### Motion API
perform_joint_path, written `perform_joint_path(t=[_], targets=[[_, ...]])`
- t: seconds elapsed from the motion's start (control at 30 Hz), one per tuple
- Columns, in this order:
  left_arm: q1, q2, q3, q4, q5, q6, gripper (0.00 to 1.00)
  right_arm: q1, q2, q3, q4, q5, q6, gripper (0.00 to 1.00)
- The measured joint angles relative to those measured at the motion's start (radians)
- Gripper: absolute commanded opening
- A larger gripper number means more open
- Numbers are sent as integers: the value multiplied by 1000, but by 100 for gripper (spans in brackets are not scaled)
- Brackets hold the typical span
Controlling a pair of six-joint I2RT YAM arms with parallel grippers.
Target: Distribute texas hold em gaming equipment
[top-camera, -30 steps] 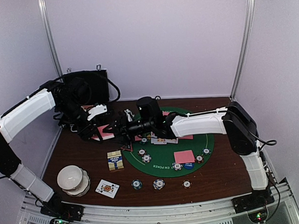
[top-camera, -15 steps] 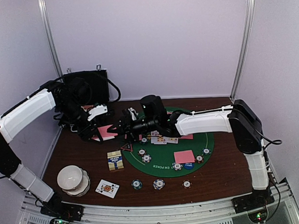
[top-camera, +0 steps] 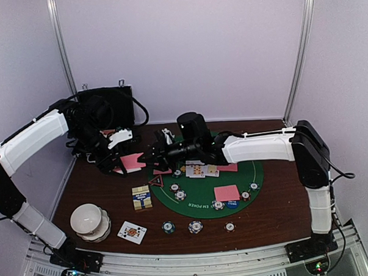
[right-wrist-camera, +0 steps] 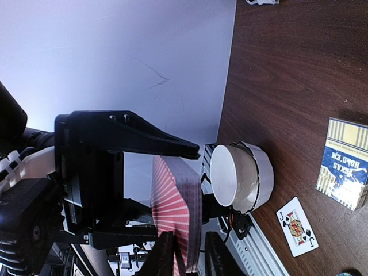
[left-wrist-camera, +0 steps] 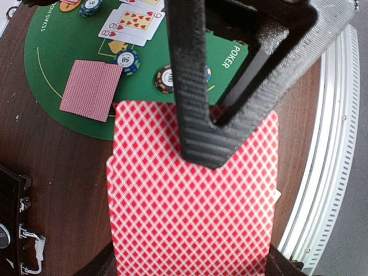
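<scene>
The left claw (left-wrist-camera: 208, 146) is clamped on a deck (left-wrist-camera: 190, 218) of pink-backed cards, held above the brown table (top-camera: 273, 213) left of centre in the top view. One black finger lies across the deck's back in the left wrist view. The right claw (top-camera: 150, 158) reaches in from the right, up to the deck's end. In the right wrist view the deck shows edge-on. The right claw's fingers (right-wrist-camera: 164, 256) stand on either side of its lower edge at the bottom of the frame. I cannot tell whether they pinch it or only flank it.

The green mat (top-camera: 199, 201) lies right of centre in the top view. On it are face-up cards (top-camera: 200, 170) near its upper left and one pink card (top-camera: 226, 192) face down at lower right. Chips (top-camera: 180, 195) run along its lower rim, with a blue button (top-camera: 232, 204) among them. A triangle marker (top-camera: 155, 181) sits at the mat's left edge. Three more chips lie on bare wood below the mat. A card box (top-camera: 141, 197) stands left of the mat. A white bowl stack (top-camera: 90, 220) sits at lower left, with a jack (top-camera: 132, 232) face up just right of it. A black case (top-camera: 106, 108) stands at upper left, behind the left arm.
</scene>
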Motion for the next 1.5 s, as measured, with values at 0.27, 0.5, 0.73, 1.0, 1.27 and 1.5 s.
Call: perform_joint_path(t=[0.27,0.5,0.73,1.0,1.27,1.5], targets=[[0,0,-1,0,-3,3,0,-4,-13,-9,-13,0,-2,15],[0,0,-1,1,-14,3,0,-6,-16,-9,-24,-1,-2,11],[0,0,-8,5,-29,5,0,-9,-21,-9,-43,-1,-18,6],[0,0,-9,6,-37,7,0,-11,-34,-9,-76,-1,-27,4],[0,0,-9,13,-48,8,0,-11,-34,-8,-77,-10,-22,18],[0,5,-10,19,-56,8,0,-10,-34,-2,-77,-13,-23,15]])
